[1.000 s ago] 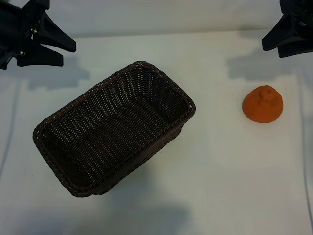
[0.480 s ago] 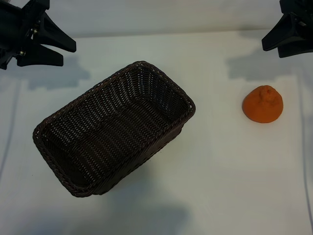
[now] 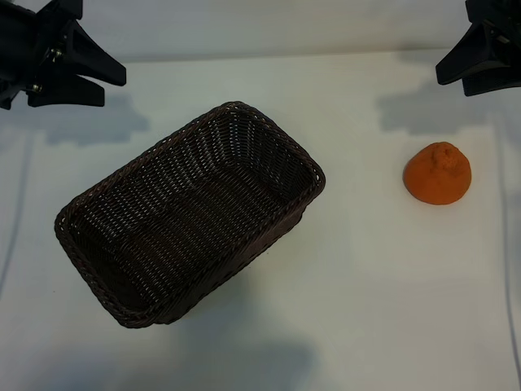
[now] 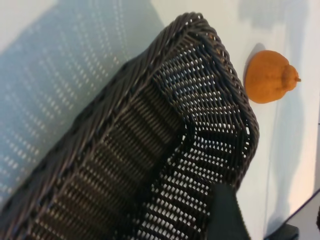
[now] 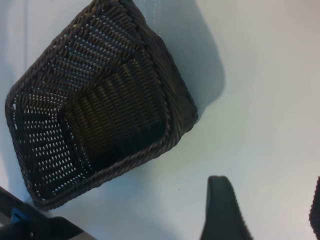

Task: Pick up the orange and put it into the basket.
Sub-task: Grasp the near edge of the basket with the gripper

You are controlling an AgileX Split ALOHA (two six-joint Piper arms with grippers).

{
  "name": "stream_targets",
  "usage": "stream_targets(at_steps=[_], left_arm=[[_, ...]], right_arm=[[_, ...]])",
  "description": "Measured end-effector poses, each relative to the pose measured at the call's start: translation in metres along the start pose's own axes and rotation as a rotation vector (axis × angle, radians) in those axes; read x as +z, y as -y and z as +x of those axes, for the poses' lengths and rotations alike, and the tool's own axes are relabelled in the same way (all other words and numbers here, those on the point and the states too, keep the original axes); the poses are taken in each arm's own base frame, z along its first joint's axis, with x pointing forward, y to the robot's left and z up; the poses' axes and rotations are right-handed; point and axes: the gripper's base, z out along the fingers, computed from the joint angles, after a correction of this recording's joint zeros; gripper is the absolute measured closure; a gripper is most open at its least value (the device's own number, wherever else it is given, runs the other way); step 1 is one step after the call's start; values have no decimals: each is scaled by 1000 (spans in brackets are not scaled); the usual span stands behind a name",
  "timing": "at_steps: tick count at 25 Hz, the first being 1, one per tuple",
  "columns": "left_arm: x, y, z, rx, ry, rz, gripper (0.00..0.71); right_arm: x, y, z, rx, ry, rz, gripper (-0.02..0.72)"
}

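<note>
The orange (image 3: 438,173) sits on the white worktop (image 3: 366,269), well right of the basket (image 3: 130,183), which lies diagonally at centre-left. The left gripper (image 3: 98,77) hangs at the far left corner, the right gripper (image 3: 456,69) at the far right; both have their fingers spread, holding nothing.

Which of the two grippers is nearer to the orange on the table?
The right gripper, at the exterior view's top right. The orange lies just below it, while the left gripper hangs at the top left, beyond the basket.
</note>
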Motion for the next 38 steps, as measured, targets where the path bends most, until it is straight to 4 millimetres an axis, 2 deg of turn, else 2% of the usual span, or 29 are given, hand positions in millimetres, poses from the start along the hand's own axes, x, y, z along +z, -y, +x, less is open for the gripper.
stream_targets(at_steps=[30,38], left_arm=[[0,-3,-4,49,39,-30,241],[0,-2,4,-29,-39,-18,241]], right_arm=[[0,0,0,0,0,0,281],[0,0,0,0,0,0,281]])
